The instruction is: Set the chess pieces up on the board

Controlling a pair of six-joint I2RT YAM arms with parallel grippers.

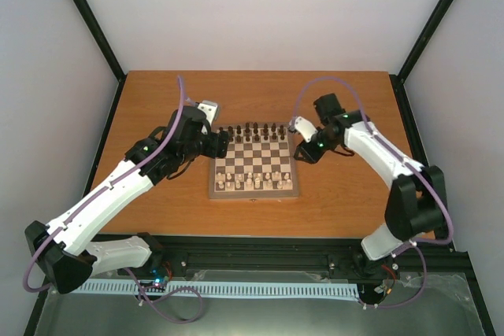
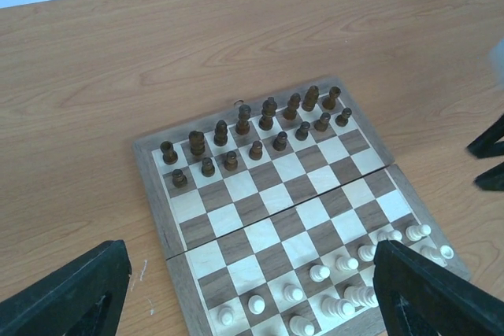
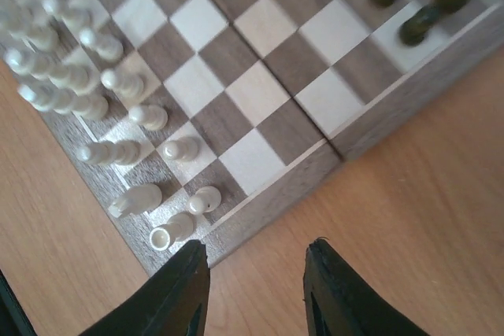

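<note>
The right gripper is hanging at the bottom of the frame, fingers apart and holding nothing, just beside the edge of the board; the pale pieces are crowding that edge, so a sideways swing could be knocking them over; the left gripper is gaping wide, empty too; the dark pieces are standing far off, upper right.

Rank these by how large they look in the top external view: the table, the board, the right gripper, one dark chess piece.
Largest to smallest:
table
board
right gripper
dark chess piece, clearly the smallest
</note>
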